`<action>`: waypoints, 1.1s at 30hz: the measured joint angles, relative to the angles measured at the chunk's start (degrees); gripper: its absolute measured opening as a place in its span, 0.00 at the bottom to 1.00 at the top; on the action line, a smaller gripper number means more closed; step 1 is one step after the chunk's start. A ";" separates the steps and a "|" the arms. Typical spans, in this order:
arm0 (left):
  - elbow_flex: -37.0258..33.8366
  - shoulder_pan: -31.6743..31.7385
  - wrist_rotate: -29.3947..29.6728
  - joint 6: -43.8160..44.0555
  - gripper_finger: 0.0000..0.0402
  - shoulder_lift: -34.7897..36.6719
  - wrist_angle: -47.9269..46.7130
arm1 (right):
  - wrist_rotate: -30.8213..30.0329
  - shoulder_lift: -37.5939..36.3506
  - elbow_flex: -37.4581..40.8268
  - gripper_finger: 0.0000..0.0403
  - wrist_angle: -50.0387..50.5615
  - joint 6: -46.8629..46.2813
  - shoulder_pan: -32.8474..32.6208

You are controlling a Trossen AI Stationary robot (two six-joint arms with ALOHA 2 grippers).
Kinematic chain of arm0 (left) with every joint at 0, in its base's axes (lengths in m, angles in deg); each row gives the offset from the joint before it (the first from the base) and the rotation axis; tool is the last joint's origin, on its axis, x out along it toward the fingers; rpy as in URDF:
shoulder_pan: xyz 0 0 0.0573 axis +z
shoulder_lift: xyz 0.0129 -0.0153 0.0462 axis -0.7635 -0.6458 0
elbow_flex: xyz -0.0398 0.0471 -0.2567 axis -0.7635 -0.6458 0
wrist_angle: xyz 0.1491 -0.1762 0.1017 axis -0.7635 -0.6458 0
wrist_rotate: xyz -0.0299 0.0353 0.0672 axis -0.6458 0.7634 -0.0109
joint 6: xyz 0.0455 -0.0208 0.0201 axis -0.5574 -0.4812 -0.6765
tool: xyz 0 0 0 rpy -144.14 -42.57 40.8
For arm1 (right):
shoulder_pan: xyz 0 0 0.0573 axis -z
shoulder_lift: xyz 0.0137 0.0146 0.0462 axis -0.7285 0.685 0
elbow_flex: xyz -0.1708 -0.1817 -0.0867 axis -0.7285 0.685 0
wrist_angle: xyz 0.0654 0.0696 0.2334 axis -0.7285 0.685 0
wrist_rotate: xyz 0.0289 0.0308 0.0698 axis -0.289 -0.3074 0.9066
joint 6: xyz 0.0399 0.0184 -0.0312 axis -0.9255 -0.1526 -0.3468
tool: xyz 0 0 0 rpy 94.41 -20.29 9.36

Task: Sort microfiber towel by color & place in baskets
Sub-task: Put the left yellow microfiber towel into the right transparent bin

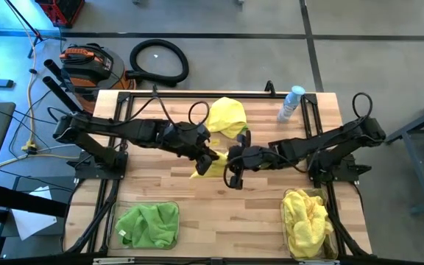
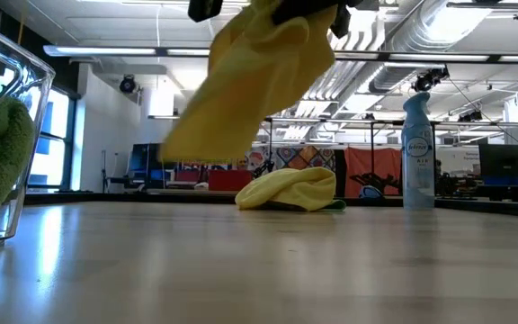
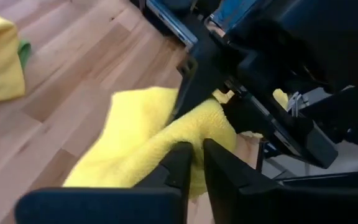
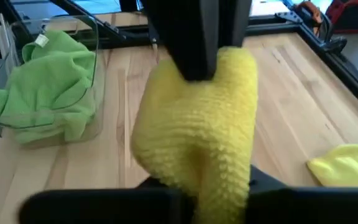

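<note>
Mid-desk (image 1: 197, 199), both hands grasp one yellow towel (image 1: 213, 163) held in the air: left hand (image 1: 210, 156), right hand (image 1: 234, 158). If neither lets go, it could stretch, or drop short of the yellow basket (image 1: 288, 234).

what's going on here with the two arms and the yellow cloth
Both arms meet over the middle of the table with one yellow towel lifted off the wood. The left gripper is shut on it, and the right gripper also pinches it, as in a handover. One basket already holds green towels; the other basket holds yellow ones. More towels wait in a pile at the far side, near a spray bottle.
</note>
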 joint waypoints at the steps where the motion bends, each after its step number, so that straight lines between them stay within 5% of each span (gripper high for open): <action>1: 0.00 0.27 -0.10 -0.85 0.10 0.15 -0.12 | 0.00 0.00 0.00 0.04 0.28 -0.86 -0.02; 7: 0.01 1.64 -2.66 -6.59 0.23 1.71 -3.76 | 0.21 -0.11 -2.12 0.07 6.32 -12.65 -0.20; 18: 0.04 -2.92 8.51 -15.85 0.28 12.08 -22.25 | -2.76 -0.22 -24.30 0.01 46.86 -40.24 -8.44; 27: -1.34 -6.59 14.18 -17.23 0.28 17.28 -29.25 | 6.68 -0.11 -38.27 0.01 67.80 -72.01 -21.52; 33: -14.21 -6.87 12.16 -15.38 0.28 24.18 -24.24 | 15.13 -0.13 -39.18 0.00 75.70 -93.17 -30.33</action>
